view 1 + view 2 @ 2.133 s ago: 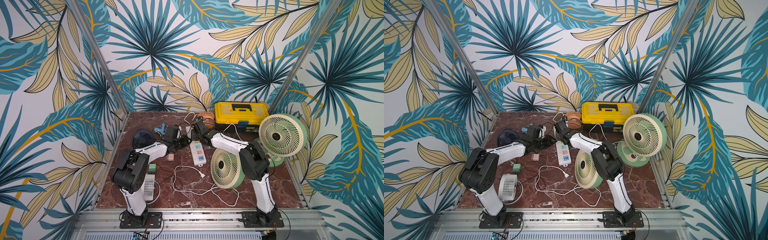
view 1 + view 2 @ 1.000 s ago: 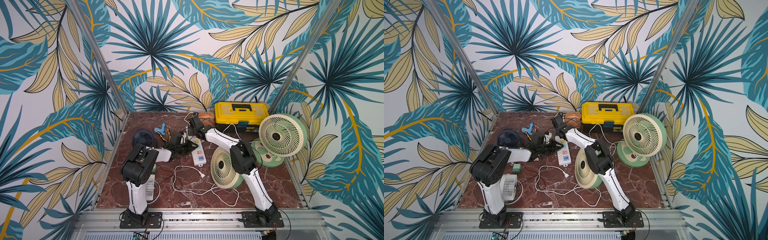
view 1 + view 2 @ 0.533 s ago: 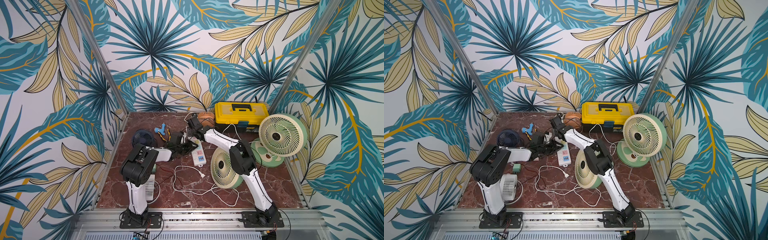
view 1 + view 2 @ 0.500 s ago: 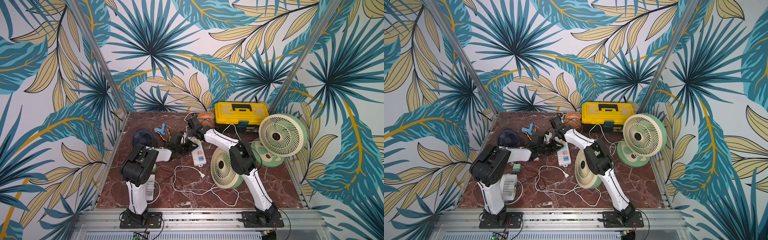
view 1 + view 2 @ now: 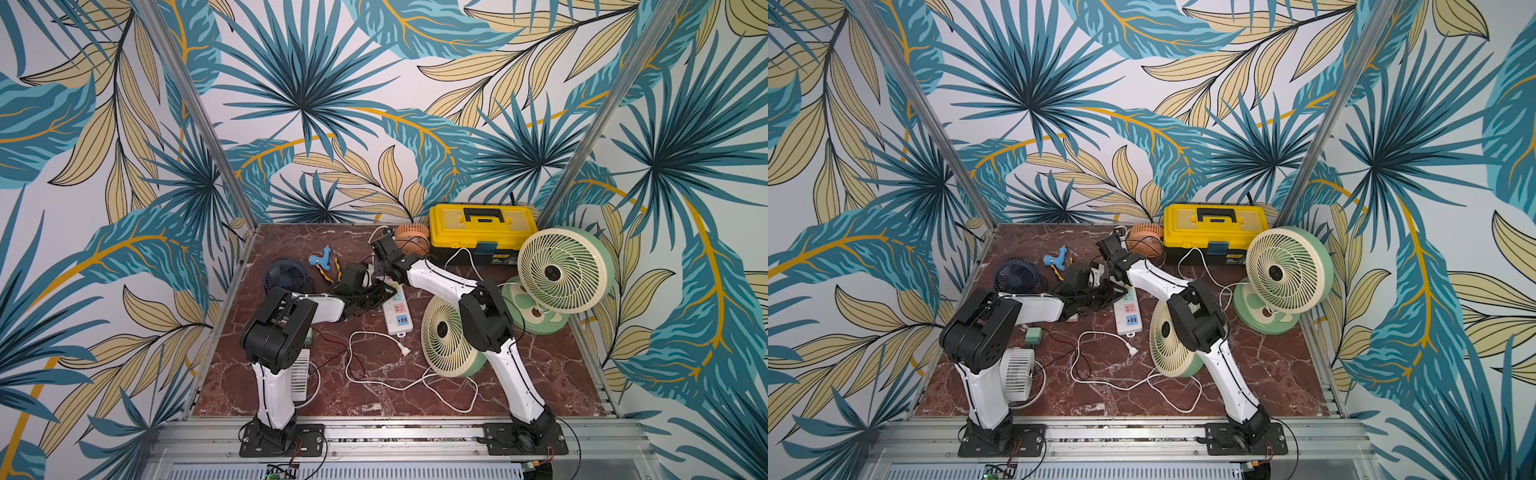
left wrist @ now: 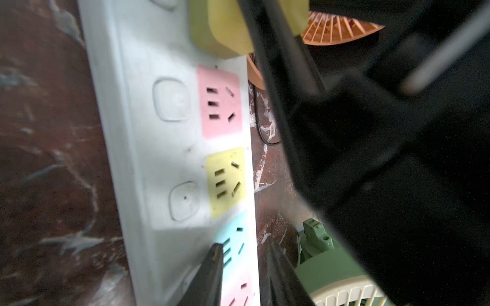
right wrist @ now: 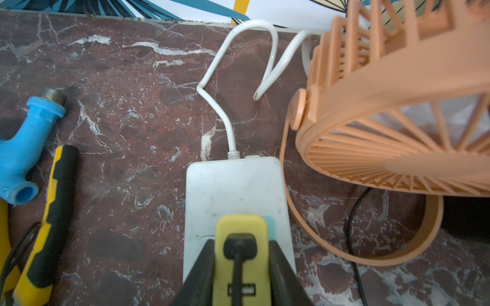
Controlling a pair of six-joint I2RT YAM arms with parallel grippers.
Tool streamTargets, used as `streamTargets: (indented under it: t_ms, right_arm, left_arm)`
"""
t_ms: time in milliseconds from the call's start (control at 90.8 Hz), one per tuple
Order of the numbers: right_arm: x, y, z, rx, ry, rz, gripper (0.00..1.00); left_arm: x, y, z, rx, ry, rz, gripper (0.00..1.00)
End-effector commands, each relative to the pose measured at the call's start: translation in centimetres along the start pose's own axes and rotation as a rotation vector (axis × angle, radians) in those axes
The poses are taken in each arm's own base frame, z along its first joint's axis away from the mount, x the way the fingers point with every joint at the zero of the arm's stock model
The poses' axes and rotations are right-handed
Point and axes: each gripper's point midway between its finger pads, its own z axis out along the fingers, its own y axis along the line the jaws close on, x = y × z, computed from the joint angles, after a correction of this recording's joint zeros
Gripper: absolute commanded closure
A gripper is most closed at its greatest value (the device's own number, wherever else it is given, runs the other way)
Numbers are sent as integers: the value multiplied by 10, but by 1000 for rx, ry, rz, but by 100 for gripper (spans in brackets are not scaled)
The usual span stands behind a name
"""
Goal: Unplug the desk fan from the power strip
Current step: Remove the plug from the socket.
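Yellow plug clamped between right fingers, seated in white power strip; left fingers narrowly parted, straddling strip's edge by blue socket.

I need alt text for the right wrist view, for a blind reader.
The right gripper clamps a yellow plug with a black cable, seated on the white power strip. An orange fan stands close beside the strip; a blue pipe fitting lies apart on the table.

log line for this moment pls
right gripper shut on yellow plug | plug seated in power strip | left gripper astride strip edge, jaws apart
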Motion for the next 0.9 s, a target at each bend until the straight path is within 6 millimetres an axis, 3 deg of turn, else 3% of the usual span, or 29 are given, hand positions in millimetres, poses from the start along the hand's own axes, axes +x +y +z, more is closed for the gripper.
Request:
streamTargets:
  t_ms: [0, 121, 353, 540, 892]
  right_arm:
    - [-16, 4, -23, -55, -20, 50, 87]
    - [-24, 0, -29, -93, -33, 111, 87]
    - [-27, 2, -41, -6, -54, 16, 87]
    - [-30, -5, -39, -124, -45, 159, 87]
    - [-30, 9, -49, 25, -47, -29, 87]
  left_arm:
    - [22, 58, 2, -206, 46, -61, 67]
    - [22, 59, 2, -211, 46, -61, 67]
    - [22, 60, 1, -219, 47, -59, 67]
    - [25, 63, 0, -228, 49, -59, 67]
    - [25, 65, 2, -230, 53, -59, 67]
